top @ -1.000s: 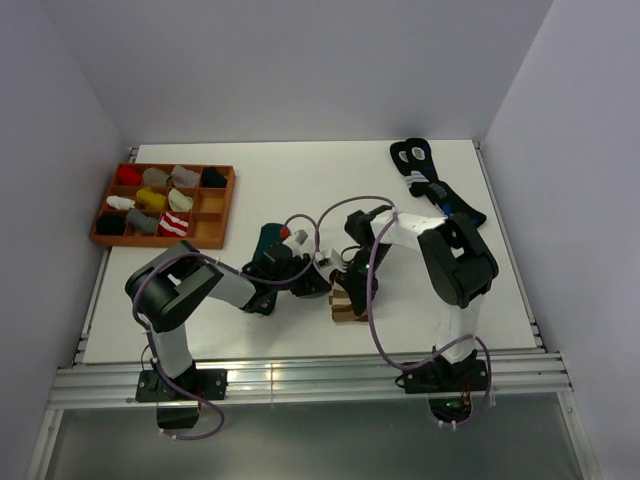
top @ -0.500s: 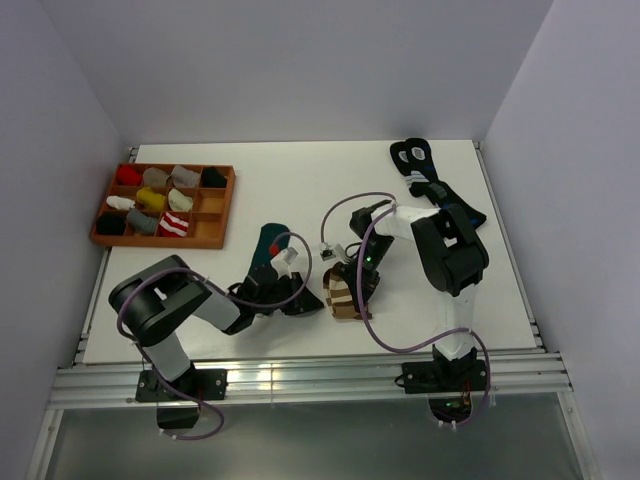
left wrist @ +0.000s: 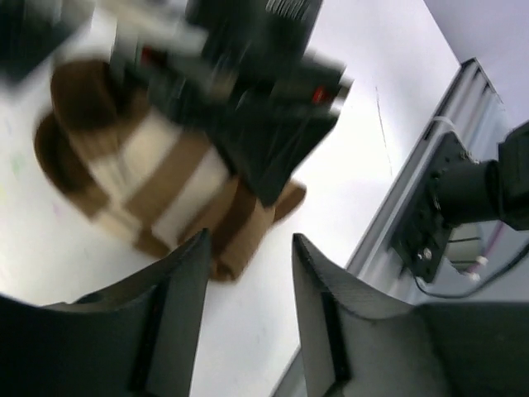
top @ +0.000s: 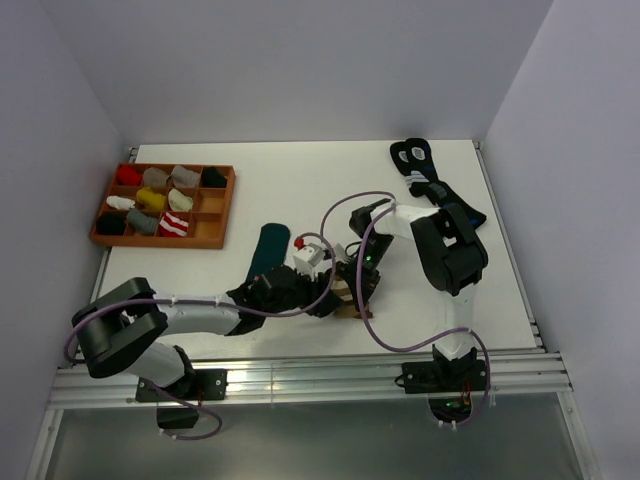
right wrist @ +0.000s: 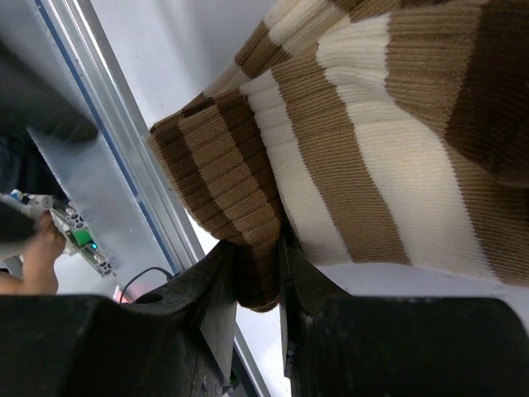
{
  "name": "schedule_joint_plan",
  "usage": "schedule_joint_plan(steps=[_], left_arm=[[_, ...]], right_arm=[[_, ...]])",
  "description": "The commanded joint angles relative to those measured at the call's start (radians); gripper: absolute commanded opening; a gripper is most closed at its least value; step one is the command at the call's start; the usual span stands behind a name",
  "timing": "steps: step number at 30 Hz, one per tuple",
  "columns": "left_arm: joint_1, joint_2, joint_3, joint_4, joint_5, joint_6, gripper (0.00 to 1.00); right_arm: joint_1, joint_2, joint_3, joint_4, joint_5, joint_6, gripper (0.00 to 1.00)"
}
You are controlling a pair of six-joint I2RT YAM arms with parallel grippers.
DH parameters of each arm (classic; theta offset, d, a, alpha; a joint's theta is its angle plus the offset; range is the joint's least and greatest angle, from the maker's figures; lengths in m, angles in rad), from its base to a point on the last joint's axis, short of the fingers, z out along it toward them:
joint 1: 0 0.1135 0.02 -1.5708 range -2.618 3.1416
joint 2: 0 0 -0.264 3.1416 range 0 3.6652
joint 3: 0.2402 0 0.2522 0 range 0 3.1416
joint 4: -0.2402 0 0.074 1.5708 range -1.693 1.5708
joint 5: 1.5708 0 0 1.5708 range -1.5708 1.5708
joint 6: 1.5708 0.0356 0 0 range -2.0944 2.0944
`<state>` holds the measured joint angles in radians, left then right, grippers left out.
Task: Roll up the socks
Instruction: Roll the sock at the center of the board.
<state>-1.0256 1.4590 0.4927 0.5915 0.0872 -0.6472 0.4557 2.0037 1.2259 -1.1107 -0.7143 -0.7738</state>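
Note:
The brown sock with cream stripes (top: pixel 346 297) lies bunched near the table's front edge, mostly covered by both grippers. My right gripper (top: pixel 356 284) is shut on a fold of the brown sock (right wrist: pixel 372 141), and the knit is pinched between its fingertips (right wrist: pixel 260 248). My left gripper (top: pixel 322 300) stands open just left of it. In the left wrist view, only bare table lies between its jaws (left wrist: pixel 248 240), and the blurred sock (left wrist: pixel 157 190) sits just beyond the fingertips. The dark green sock (top: pixel 268 245) lies flat to the left.
A wooden tray (top: pixel 231 200) with several rolled socks stands at the back left. Black socks with blue-and-white marks (top: pixel 425 175) lie at the back right. The metal rail (top: pixel 300 375) runs along the table's front edge, close to the grippers.
My left gripper has opened and moved right, up to the striped sock, with its elbow swung out to the left. The right gripper has kept its hold on the sock.

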Motion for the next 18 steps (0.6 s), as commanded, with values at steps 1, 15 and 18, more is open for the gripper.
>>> schedule_joint_plan(steps=[1, 15, 18], left_arm=[[-0.010, 0.021, 0.122, -0.172, -0.069, 0.181, 0.50], [-0.010, 0.184, 0.244, -0.200, 0.032, 0.287, 0.53], [-0.007, 0.190, 0.218, -0.159, 0.046, 0.268, 0.53]], right_arm=[[-0.006, 0.041, 0.027, 0.074, 0.144, -0.024, 0.08], [-0.006, 0.044, 0.034, 0.074, 0.144, -0.013, 0.09], [-0.006, 0.049, 0.038, 0.069, 0.141, -0.012, 0.08]])
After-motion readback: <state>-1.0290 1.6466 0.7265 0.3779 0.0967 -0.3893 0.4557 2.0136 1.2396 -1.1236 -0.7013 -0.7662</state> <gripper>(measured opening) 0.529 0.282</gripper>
